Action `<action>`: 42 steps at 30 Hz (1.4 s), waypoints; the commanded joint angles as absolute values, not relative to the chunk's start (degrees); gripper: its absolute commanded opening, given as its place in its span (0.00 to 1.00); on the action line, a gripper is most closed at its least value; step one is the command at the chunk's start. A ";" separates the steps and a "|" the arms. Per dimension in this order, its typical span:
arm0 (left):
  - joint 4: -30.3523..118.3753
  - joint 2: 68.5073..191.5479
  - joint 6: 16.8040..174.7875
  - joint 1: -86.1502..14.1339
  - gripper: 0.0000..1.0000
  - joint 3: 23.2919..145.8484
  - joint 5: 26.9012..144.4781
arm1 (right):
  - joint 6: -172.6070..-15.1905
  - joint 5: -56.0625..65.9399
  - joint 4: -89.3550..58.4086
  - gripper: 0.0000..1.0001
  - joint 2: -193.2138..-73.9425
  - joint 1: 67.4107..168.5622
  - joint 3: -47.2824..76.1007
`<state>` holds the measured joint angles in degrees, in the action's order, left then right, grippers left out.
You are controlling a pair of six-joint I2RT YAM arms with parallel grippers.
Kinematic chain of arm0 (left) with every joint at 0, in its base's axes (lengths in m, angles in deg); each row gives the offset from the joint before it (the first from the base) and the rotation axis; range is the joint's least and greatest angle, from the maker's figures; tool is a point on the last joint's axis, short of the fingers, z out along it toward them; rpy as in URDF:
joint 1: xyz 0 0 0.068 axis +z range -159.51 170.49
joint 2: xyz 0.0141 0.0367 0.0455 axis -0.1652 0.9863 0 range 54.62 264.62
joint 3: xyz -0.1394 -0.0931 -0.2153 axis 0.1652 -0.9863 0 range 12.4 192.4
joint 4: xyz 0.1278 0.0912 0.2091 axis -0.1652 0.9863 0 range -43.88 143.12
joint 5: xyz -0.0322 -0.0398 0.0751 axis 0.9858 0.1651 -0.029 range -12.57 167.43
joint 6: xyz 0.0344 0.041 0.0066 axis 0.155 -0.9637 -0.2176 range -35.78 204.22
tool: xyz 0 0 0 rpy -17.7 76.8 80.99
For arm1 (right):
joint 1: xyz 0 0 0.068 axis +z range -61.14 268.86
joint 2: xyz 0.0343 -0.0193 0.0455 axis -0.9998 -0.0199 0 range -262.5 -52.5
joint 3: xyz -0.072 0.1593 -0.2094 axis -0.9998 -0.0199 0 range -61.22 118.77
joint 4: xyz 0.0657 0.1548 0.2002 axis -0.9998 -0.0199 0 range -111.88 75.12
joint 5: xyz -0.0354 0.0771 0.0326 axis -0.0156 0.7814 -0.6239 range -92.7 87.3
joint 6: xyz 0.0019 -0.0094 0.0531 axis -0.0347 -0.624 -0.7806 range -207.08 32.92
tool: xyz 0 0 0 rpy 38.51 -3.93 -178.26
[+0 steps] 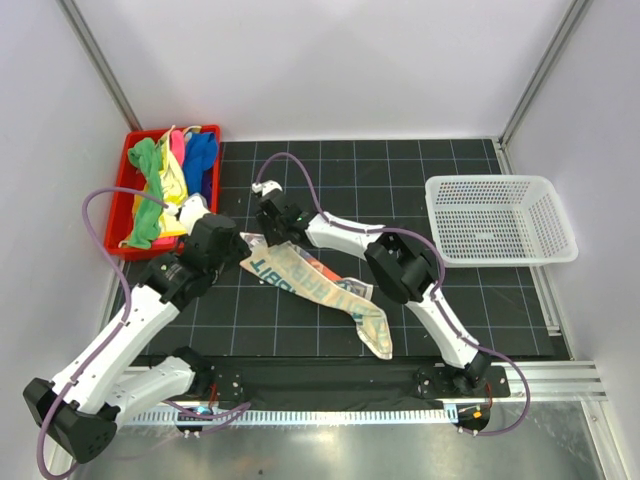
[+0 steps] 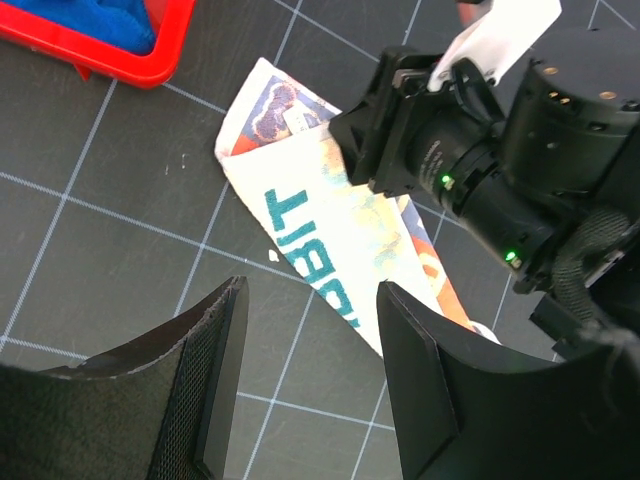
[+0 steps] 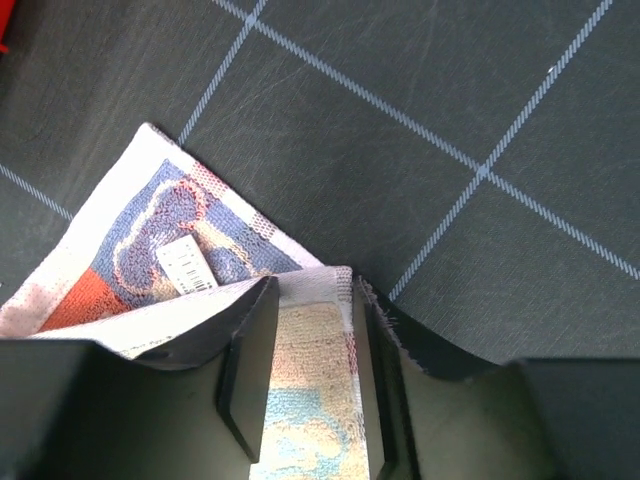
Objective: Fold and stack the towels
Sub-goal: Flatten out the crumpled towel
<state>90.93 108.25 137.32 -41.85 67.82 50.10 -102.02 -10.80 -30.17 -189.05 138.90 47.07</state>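
A white towel with printed lettering (image 1: pixel 310 285) lies stretched across the black grid mat, partly folded. It also shows in the left wrist view (image 2: pixel 300 200) and the right wrist view (image 3: pixel 160 240). My right gripper (image 1: pixel 272 232) sits at its far left corner and is closing on a folded edge (image 3: pixel 312 290), with cloth between and beneath the fingers. My left gripper (image 1: pixel 232 247) is open and empty just left of the towel, over bare mat (image 2: pixel 310 290). Green (image 1: pixel 148 190), yellow (image 1: pixel 172 185), pink-red (image 1: pixel 178 145) and blue (image 1: pixel 200 160) towels lie piled in the red bin.
The red plastic bin (image 1: pixel 122 170) stands at the back left; its corner shows in the left wrist view (image 2: pixel 150 60). A white mesh basket (image 1: pixel 500 220) stands at the right. The right arm's wrist (image 2: pixel 470 170) is close beside my left gripper.
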 commanded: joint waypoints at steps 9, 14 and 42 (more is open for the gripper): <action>89.36 109.29 136.86 -41.15 0.58 67.33 49.83 | -104.84 -9.21 -26.04 0.18 -186.01 136.94 44.33; 88.83 109.99 136.77 -41.06 0.58 67.33 49.83 | -105.54 -8.76 -25.78 0.06 -184.25 136.15 42.84; 73.46 120.18 139.15 -34.82 0.62 68.03 53.08 | -103.17 -22.20 -30.78 0.01 -157.27 132.98 29.57</action>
